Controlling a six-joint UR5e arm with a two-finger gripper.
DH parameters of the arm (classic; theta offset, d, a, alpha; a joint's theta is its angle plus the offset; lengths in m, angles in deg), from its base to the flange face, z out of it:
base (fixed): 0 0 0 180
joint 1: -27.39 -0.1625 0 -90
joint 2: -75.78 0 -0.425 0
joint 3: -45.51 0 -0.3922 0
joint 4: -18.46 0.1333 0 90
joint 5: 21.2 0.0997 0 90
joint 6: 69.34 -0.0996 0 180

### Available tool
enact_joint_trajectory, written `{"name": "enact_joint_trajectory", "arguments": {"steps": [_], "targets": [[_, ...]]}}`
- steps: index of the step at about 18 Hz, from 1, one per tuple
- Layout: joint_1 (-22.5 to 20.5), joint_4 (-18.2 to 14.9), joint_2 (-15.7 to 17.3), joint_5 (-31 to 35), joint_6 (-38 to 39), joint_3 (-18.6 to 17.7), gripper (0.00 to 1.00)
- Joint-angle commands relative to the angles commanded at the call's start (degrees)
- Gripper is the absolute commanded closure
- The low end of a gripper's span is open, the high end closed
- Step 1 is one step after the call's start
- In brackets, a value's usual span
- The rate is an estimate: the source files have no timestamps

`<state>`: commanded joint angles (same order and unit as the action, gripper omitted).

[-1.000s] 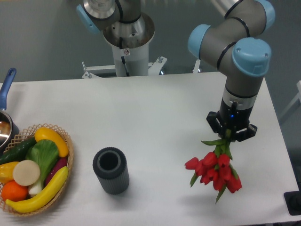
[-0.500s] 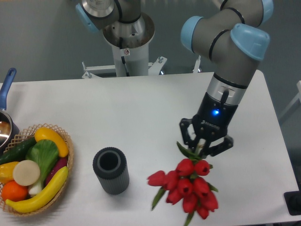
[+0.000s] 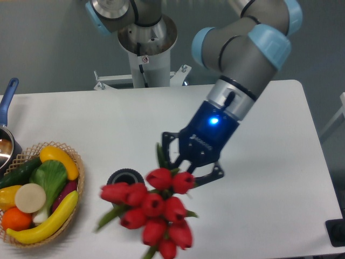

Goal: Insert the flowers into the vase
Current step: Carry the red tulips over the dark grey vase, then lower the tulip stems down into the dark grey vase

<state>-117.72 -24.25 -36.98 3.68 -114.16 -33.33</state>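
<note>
My gripper [image 3: 186, 164] is shut on the green stems of the flowers [image 3: 152, 209], a bunch of red tulip heads that hangs toward the camera at the lower middle. The bunch is lifted off the table and covers most of the vase [image 3: 122, 177], a dark grey ribbed cylinder of which only the rim's back part shows, just left of the gripper. The stems inside the fingers are mostly hidden.
A wicker basket [image 3: 75, 157] with a banana, a green leafy vegetable, an orange and other produce sits at the left edge. A saucepan with a blue handle [image 3: 6, 102] is at the far left. A dark object [image 3: 336, 232] sits at the lower right corner.
The gripper has carried the flowers leftward from the right side of the table to just over the vase, and the arm has tilted; the bunch now hides most of the vase.
</note>
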Motion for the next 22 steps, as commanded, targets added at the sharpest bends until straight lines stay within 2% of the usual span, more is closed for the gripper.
{"name": "enact_joint_trajectory", "arguments": {"steps": [8,15,22], "targets": [[2.72,1.32,-0.53,-3.0,-0.26,-1.31,1.0],[2.55,1.67,-0.44,-4.05,-0.79,-4.39,1.0],[2.29,1.67,-0.18,-5.02,-5.09,-7.73,1.0]]}}
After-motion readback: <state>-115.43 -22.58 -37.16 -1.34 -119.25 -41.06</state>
